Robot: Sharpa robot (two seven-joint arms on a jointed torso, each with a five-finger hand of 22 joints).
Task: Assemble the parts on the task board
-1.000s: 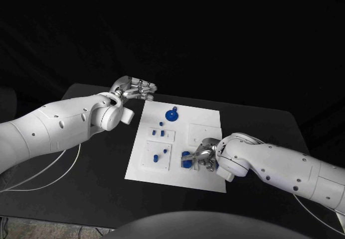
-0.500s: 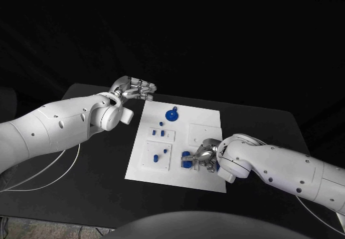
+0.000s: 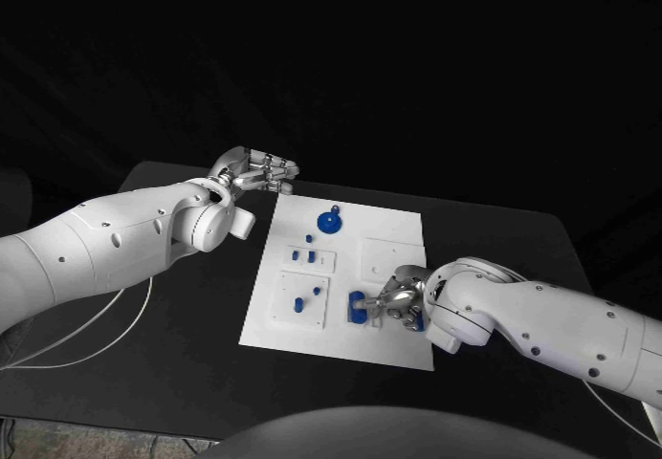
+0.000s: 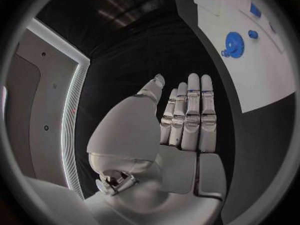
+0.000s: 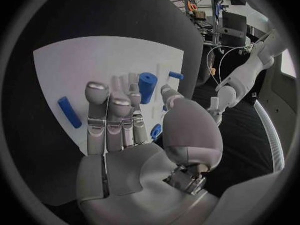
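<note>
The white task board (image 3: pixel 393 239) lies in the middle of the table. On it are a blue gear (image 3: pixel 331 221) and several small blue pieces (image 3: pixel 303 255). My right hand (image 3: pixel 396 300) is low over the board's near part. A blue cylinder (image 5: pixel 147 85) is on the board just left of the hand, by the thumb tip, and is not held. A blue bar (image 5: pixel 69 111) lies beside the fingers. My left hand (image 3: pixel 256 171) hovers off the board's far left corner, fingers straight and together, holding nothing.
The black table (image 3: pixel 180 287) surrounds the board, with bare room left and right of it. A white cable (image 3: pixel 97 330) trails from the left arm over the table's left part. From the left wrist, the gear (image 4: pixel 234 38) and board (image 4: pixel 262 75) are seen apart from that hand.
My right hand and forearm have shifted slightly to the right, and the blue cylinder shows more plainly beside the fingers. The left hand has not moved.
</note>
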